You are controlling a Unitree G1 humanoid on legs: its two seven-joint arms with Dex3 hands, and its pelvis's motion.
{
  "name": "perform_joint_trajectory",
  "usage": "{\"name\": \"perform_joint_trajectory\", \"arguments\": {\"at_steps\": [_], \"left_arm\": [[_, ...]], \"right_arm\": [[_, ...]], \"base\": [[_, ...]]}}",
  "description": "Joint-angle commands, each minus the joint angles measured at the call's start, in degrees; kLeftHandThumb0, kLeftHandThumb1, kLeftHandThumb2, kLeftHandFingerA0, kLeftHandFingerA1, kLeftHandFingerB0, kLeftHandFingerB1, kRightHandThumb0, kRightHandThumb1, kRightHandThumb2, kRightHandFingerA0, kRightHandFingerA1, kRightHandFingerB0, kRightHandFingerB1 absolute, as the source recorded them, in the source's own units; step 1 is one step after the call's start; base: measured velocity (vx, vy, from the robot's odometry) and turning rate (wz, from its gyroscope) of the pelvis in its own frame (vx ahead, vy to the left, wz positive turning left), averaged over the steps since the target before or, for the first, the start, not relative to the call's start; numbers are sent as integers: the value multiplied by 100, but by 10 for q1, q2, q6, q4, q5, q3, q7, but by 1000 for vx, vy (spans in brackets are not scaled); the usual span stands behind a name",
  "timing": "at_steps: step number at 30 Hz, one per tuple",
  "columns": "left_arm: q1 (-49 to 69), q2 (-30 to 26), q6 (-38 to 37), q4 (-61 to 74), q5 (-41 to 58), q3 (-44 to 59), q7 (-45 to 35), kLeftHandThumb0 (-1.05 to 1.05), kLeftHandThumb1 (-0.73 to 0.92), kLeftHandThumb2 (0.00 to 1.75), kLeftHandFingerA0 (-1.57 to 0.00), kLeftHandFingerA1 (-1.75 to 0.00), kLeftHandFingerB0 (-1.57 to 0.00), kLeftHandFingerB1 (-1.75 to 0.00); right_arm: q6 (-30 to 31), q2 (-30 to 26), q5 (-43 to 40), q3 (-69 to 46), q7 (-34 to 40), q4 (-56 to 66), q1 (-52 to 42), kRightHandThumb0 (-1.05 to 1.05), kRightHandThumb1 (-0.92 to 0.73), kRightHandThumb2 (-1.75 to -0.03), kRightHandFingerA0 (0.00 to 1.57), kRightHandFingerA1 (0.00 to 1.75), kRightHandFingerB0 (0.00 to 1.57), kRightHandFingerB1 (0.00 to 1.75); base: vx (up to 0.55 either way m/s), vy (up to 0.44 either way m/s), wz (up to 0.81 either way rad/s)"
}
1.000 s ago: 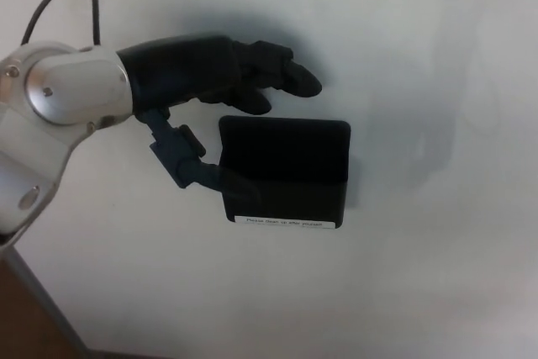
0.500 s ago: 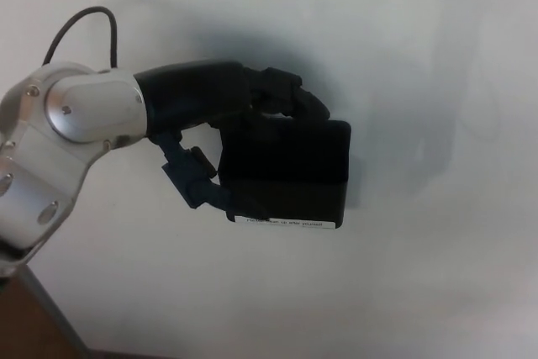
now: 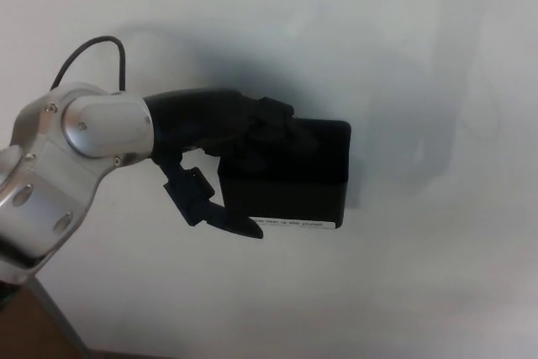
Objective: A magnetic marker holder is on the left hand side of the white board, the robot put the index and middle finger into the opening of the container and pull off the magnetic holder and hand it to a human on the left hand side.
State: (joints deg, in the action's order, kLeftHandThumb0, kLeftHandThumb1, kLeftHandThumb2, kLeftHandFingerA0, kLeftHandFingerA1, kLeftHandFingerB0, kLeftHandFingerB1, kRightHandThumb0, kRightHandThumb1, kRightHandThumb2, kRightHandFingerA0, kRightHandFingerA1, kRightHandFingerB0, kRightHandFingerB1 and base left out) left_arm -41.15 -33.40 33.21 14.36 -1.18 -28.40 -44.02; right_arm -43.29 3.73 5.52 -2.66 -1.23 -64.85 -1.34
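The black magnetic marker holder (image 3: 290,176) sits flat against the whiteboard (image 3: 403,39), at the picture's centre, its open mouth facing 12 o'clock and a white label strip (image 3: 296,224) along its lower edge. It clings there by its magnet, so it can only come away by a pull out from the board, which is why the fingers go in at the top.

The left hand (image 3: 231,153) comes in from 9 o'clock, its silver wrist joint (image 3: 88,128) bent so the black palm points toward 3 o'clock. The 2 thick fingers (image 3: 273,128) curl over the holder's upper left rim and appear to dip into the opening, though black on black hides how deep they reach. The thumb (image 3: 214,212) stretches toward 5 o'clock, its tip beside the holder's lower left corner at the label. The hand is thus narrowed around the holder's left end, hooking it, and I judge the hold to be nearly set while the holder rests on the board.

The right hand does not show, and no person is visible.
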Motion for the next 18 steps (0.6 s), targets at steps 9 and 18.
{"name": "perform_joint_trajectory", "arguments": {"at_steps": [9, 18], "left_arm": [[-2, 13, -23, -24, -49, -18, -5, -71, 46, 56, -31, -35, -14, -26], [-33, 47, -7, -41, -75, -39, -3, -82, 44, 77, -45, -46, -11, -34]], "right_arm": [[-11, -11, -4, 1, 1, 0, 2, -60, -78, -63, 73, 55, 62, 47], [-8, -10, -2, 2, 4, 1, 7, -61, -78, -64, 73, 53, 63, 47]], "base": [[0, 0, 0], [0, 0, 0]]}}
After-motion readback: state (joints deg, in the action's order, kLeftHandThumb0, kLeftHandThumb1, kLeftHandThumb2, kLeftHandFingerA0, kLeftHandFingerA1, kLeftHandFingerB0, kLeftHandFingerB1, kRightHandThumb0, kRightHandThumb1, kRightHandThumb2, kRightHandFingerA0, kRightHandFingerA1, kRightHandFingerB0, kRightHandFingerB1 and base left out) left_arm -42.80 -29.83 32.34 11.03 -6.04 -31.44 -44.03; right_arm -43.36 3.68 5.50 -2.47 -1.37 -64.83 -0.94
